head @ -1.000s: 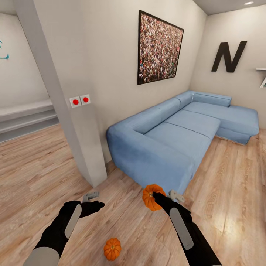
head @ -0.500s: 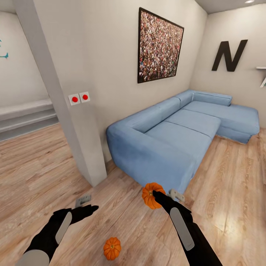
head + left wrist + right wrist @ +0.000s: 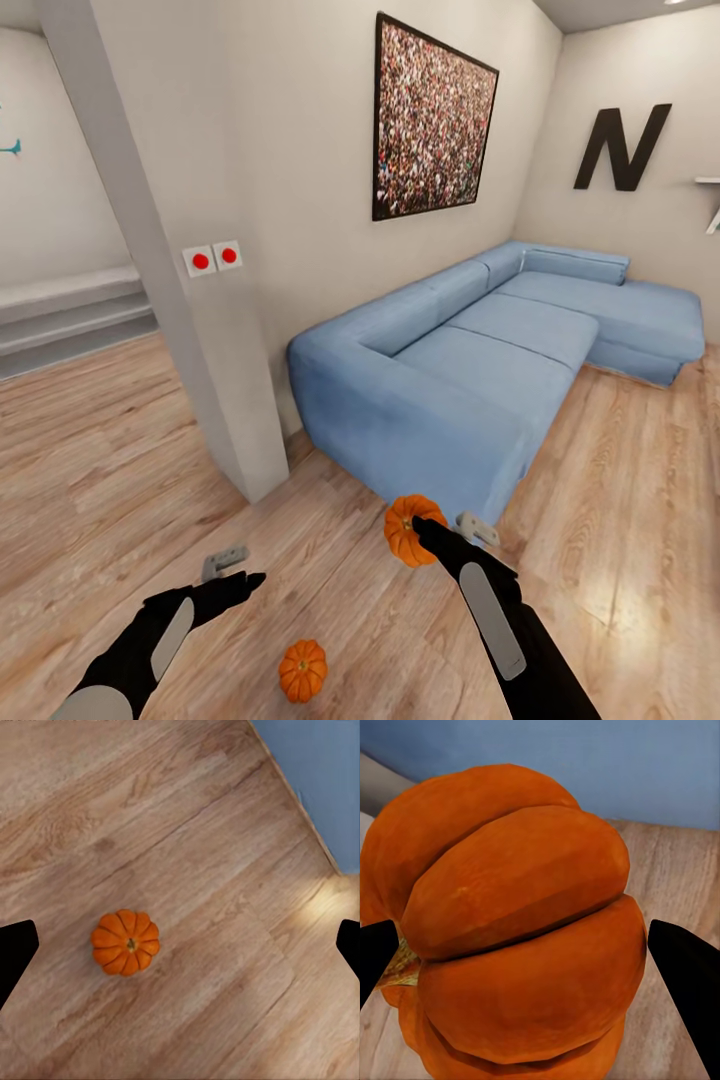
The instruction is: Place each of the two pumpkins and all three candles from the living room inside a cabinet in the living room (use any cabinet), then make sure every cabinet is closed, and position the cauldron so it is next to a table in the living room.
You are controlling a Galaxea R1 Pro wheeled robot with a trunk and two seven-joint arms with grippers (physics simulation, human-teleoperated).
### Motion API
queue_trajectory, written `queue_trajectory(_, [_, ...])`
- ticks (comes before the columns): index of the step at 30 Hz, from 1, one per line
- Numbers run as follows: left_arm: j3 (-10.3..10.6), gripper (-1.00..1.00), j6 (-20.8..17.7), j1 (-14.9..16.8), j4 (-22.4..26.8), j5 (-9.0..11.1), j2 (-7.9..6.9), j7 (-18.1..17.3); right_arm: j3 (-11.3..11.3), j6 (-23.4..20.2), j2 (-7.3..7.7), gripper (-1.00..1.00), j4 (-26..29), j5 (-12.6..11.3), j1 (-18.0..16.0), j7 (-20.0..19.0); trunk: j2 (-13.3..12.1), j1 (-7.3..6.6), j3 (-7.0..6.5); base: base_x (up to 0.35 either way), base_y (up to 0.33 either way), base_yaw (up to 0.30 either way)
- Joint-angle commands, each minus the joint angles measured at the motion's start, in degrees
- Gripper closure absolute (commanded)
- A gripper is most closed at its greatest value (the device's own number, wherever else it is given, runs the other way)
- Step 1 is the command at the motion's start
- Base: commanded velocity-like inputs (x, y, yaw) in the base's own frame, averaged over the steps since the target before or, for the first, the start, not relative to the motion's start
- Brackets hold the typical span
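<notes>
Right gripper (image 3: 415, 528) raised off the wood floor (image 3: 620, 560), fingers pinched on a pumpkin (image 3: 404, 531). The held pumpkin sits at the fingertips, just in front of the blue sofa (image 3: 470, 370) corner. Right wrist view: the orange ribs (image 3: 517, 937) fill the span between the two dark fingertips (image 3: 690, 982), stem off to one side.

Left gripper (image 3: 232, 565) well above the floor, fingers spread wide, nothing between them. Second pumpkin (image 3: 303, 670) rests upright on the boards, a little to the inner side of the left gripper and nearer the robot's base, apart from it. Left wrist view: this pumpkin (image 3: 125, 942) lies below, between the two fingertip corners (image 3: 15, 952), closer to one of them; not touched.

The two pumpkins are well apart, one held up, one on the floor under and behind it.

Ahead of the left gripper: white pillar (image 3: 190, 300) with two red buttons (image 3: 213, 258). Beyond the right gripper: sofa along the wall, speckled picture (image 3: 432, 120) above, black letter N (image 3: 620, 148) on the far wall.
</notes>
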State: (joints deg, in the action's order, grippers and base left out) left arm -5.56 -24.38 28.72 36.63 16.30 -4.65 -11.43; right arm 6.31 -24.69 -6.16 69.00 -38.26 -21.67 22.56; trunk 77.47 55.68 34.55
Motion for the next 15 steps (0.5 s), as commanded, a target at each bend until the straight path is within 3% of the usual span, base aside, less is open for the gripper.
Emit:
queue_trajectory(1, [-0.22,-1.0,-0.44,0.02,0.08,0.31,0.01,-0.19,0.08,-0.02,-0.02,1.0,0.09,-0.58,-0.04,0.47,0.45,0.22,0.24,0.0,0.0,0.0])
queue_trajectory(7, [-0.23,-1.0,-0.34,0.11,0.36,0.31,0.24,-0.26,1.64,-0.02,-0.83,1.0,-0.1,-0.51,-0.04,0.45,2.86,1.54,1.32,0.0,0.0,0.0])
queue_trajectory(15, [-0.24,-1.0,-0.21,0.19,0.37,0.32,0.0,-0.18,2.03,-0.09,-1.04,1.0,-0.09,-0.5,-0.04,0.47,6.06,3.3,2.75,0.0,0.0,0.0])
